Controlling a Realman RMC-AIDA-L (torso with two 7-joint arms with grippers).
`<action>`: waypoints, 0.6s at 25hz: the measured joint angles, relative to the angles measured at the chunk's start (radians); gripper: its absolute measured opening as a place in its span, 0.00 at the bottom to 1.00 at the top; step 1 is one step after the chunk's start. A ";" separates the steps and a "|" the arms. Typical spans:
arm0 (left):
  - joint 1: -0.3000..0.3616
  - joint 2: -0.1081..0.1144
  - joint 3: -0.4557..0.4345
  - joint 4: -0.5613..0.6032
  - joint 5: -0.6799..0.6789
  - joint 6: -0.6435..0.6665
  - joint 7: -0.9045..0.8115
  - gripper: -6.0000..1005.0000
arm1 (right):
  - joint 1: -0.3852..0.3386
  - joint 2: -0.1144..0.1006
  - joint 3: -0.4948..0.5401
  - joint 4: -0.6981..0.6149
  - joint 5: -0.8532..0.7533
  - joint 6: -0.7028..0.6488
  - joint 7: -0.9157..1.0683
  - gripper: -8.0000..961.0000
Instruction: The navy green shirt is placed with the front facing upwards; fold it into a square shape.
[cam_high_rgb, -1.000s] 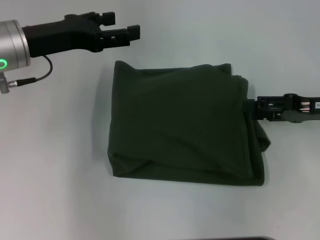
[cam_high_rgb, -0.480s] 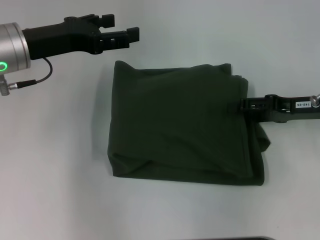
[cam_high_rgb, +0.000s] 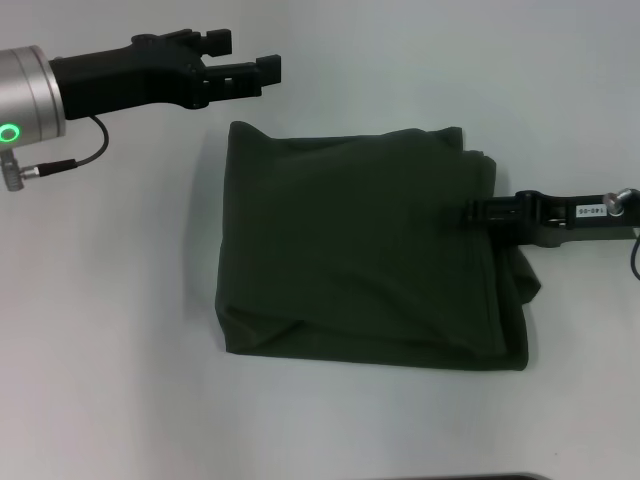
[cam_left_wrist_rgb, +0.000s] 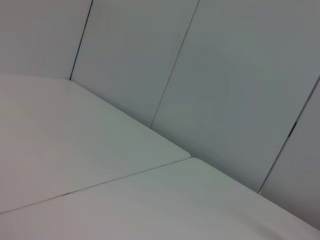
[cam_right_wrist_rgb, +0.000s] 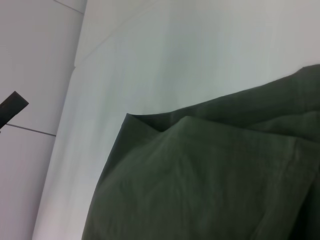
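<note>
Shirt: the navy green shirt (cam_high_rgb: 365, 250) lies mid-table, already a rough square, plain side up
Right gripper: your right gripper (cam_high_rgb: 475, 213) has slid left from the right edge onto the cloth; whether it pinches fabric, you cannot tell
Left gripper: the left gripper (cam_high_rgb: 245, 62) hovers released, far-left of the shirt
Meaning: likely smoothing or a last tuck
Views: the right wrist view shows layered folds (cam_right_wrist_rgb: 210, 175); the left wrist view shows only the table (cam_left_wrist_rgb: 75, 165) and grey panels beyond it

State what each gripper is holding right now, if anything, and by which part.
The left gripper holds nothing, open above the table beyond the navy green shirt. The right gripper sits at the shirt's right edge; whether it grips the fabric cannot be told.
</note>
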 joint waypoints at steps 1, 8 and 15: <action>0.000 0.000 0.000 -0.001 -0.001 -0.001 0.002 0.90 | 0.001 0.003 0.000 0.000 0.000 0.005 0.000 0.80; -0.005 0.001 0.000 -0.012 -0.004 -0.002 0.003 0.90 | 0.004 0.023 0.000 0.000 0.006 0.037 0.008 0.71; -0.006 0.001 0.000 -0.012 -0.005 -0.001 0.003 0.90 | -0.002 0.024 0.011 -0.008 0.017 -0.005 0.001 0.53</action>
